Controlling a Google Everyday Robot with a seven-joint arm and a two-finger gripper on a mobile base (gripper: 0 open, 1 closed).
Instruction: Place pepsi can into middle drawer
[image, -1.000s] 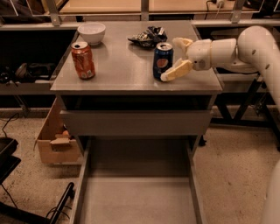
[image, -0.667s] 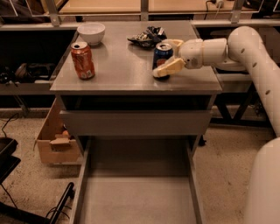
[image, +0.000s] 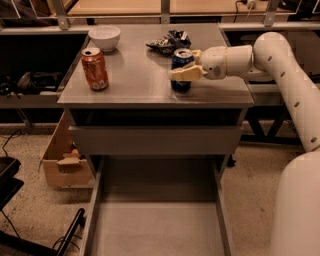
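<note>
The pepsi can (image: 179, 60) stands upright on the cabinet top, right of centre. My gripper (image: 183, 65) reaches in from the right and is closing around the can. One finger (image: 186, 74) lies across its front and the other sits behind it. The can still rests on the top. The middle drawer (image: 157, 220) is pulled out wide below the cabinet, with a bare grey floor.
An orange-red can (image: 95, 69) stands at the left of the top. A white bowl (image: 104, 37) and a crumpled dark bag (image: 169, 41) lie at the back. A shut drawer front (image: 155, 140) sits above the open drawer. A cardboard box (image: 62, 160) is on the floor at left.
My gripper moved left from beside the can until its fingers straddle it, and the fingers have drawn in on the can. The can has shifted slightly left.
</note>
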